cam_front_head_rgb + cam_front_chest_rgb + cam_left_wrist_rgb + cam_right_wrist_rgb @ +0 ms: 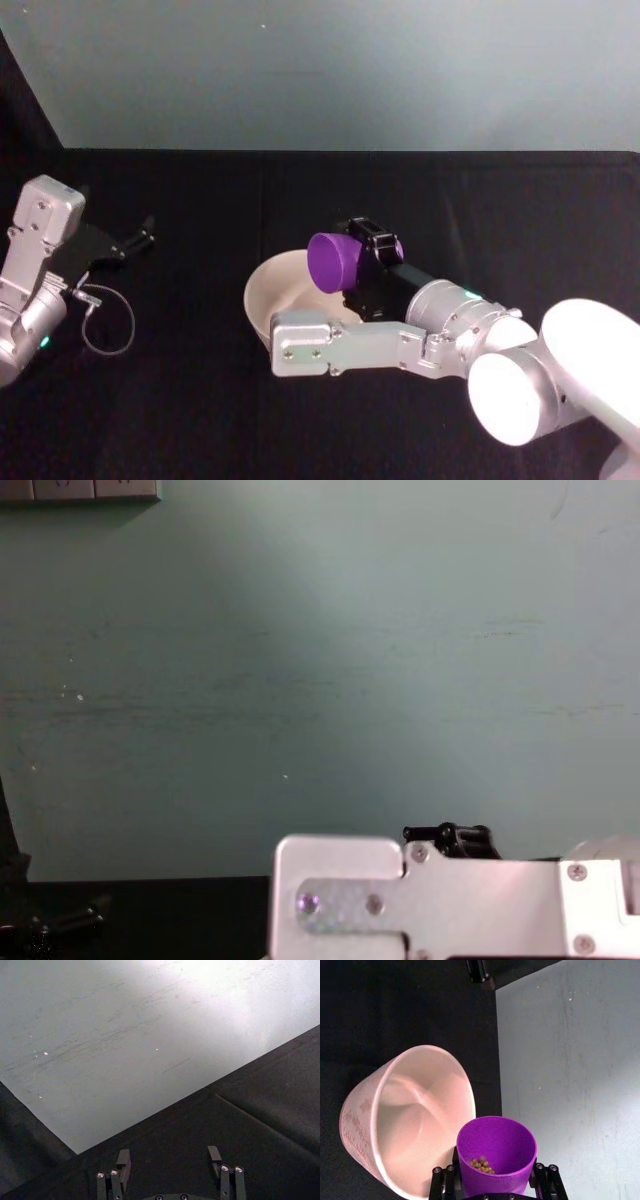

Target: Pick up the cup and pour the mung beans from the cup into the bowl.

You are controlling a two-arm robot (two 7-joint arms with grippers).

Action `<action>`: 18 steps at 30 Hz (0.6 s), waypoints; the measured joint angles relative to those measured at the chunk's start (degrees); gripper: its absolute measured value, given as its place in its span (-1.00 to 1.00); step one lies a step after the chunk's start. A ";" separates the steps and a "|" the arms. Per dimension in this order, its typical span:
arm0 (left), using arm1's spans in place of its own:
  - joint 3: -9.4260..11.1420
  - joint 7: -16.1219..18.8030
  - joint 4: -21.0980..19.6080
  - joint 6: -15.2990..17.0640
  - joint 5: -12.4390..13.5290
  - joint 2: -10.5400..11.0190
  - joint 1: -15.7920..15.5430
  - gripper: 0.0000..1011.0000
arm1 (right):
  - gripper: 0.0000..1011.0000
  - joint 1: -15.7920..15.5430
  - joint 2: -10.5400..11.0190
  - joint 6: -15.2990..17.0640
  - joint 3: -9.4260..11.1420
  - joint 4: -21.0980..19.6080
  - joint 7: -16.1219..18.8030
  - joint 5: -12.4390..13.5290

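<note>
My right gripper (pixel 372 248) is shut on the purple cup (pixel 335 262) and holds it tilted above the right side of the pale bowl (pixel 262 300). In the right wrist view the black fingers (pixel 443 1178) clamp both sides of the cup (pixel 496 1157), and a small heap of mung beans (pixel 481 1164) lies inside against its lower wall. Beside the cup stands the bowl (pixel 415 1115), pinkish-white with a faint pattern outside and a bare inside. My left gripper (pixel 140 240) is parked at the far left, open with nothing between its fingers (pixel 123 1160).
The table is covered in black cloth (pixel 200 420) and ends at a pale grey-green wall (pixel 330 70). A thin cable loop (pixel 108 320) lies by the left arm. The silver right forearm (pixel 400 900) crosses low in the chest view.
</note>
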 joint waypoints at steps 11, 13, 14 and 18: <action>0.00 0.00 0.00 0.00 0.00 0.00 0.00 0.98 | 0.44 0.12 -0.76 -0.04 -1.28 0.37 1.04 -5.45; 0.00 0.00 0.00 0.00 0.00 0.00 0.00 0.98 | 0.44 0.12 -0.87 -0.05 -1.49 0.42 1.14 -6.24; 0.00 0.00 0.00 0.00 0.00 0.00 0.00 0.98 | 0.44 0.16 -0.97 -0.06 -1.69 0.46 1.23 -7.01; 0.00 0.00 0.00 0.00 0.00 0.00 0.00 0.98 | 0.44 0.18 -1.21 -0.15 -2.08 0.59 1.52 -8.76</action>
